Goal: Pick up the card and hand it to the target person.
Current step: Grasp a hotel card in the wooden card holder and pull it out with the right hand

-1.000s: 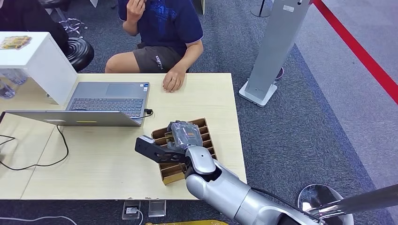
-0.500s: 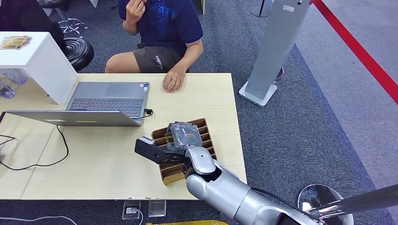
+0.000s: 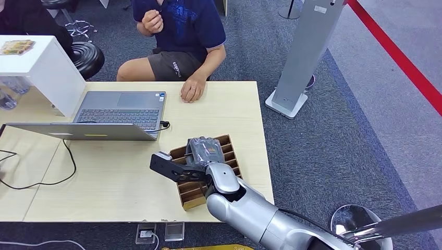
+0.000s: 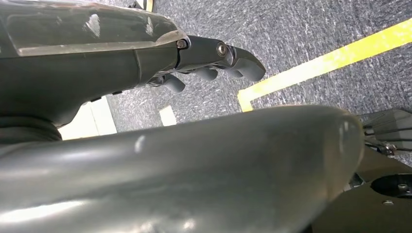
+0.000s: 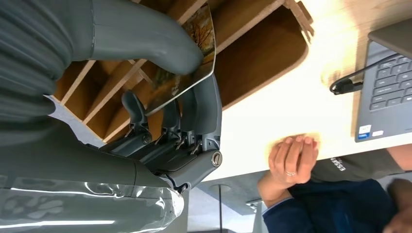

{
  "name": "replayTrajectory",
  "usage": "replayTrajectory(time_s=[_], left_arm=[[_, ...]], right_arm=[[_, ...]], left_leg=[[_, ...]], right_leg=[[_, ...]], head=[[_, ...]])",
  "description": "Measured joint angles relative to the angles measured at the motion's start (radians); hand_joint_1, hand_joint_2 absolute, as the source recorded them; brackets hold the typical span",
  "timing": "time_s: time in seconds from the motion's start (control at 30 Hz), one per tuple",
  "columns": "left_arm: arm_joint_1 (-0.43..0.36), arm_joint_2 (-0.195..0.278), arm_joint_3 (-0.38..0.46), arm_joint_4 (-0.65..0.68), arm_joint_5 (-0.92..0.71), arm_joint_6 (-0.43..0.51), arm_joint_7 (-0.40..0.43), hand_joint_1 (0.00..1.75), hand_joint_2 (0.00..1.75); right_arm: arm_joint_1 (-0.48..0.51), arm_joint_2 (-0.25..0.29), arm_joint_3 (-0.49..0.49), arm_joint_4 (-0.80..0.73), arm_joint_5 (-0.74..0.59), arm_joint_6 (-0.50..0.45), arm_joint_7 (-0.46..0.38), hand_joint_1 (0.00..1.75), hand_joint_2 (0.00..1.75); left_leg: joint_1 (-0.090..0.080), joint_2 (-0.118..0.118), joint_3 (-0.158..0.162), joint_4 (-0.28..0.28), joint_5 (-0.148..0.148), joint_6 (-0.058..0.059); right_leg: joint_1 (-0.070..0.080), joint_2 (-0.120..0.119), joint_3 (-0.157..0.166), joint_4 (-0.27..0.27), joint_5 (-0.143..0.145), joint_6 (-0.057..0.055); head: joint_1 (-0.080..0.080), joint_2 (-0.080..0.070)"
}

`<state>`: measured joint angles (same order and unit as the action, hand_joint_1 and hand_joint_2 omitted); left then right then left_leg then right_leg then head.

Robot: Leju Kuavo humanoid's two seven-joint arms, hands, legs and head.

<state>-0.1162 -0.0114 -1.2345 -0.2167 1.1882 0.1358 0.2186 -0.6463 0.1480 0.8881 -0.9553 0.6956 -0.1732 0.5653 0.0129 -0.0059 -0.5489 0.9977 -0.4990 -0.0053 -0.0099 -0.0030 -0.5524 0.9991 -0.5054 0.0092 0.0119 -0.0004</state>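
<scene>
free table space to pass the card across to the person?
Bare strip of table between the wooden slotted box and the person's resting hand, right of the laptop. Also bare: near-left, inside the cable loop. Crowded: far-left by the white box. Right hand pinches the card.

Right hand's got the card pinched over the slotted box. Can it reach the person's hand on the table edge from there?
Probably yes. The right hand holds the card above the wooden box, and bare table lies between it and the person's hand; the laptop sits aside.
</scene>
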Motion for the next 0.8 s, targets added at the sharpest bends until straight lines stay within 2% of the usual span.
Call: replayTrajectory(time_s=[0.17,0.6,0.8], left_arm=[[0.0,0.0,0.0,0.0,-0.002,0.0,-0.001,0.0,0.0],[0.0,0.0,0.0,0.0,0.007,-0.001,-0.029,0.0,0.0],[0.001,0.0,0.002,0.0,0.014,0.0,-0.028,0.0,0.0]], right_arm=[[0.0,0.0,0.0,0.0,-0.002,-0.001,0.006,1.67,1.75],[-0.001,-0.001,0.0,-0.004,-0.005,-0.019,-0.011,1.68,1.75],[-0.007,-0.013,-0.001,-0.066,0.002,-0.022,-0.004,1.68,1.75]], left_leg=[[0.0,0.0,0.0,0.0,0.0,0.0],[0.0,0.0,0.001,0.0,0.0,0.0],[0.0,0.0,0.0,0.0,0.0,0.0]], right_leg=[[0.0,0.0,0.0,0.0,0.0,0.0],[0.0,0.0,0.0,0.0,0.0,0.0],[0.0,0.0,0.0,0.0,0.0,0.0]], head=[[0.0,0.0],[0.0,0.0],[0.0,0.0]])
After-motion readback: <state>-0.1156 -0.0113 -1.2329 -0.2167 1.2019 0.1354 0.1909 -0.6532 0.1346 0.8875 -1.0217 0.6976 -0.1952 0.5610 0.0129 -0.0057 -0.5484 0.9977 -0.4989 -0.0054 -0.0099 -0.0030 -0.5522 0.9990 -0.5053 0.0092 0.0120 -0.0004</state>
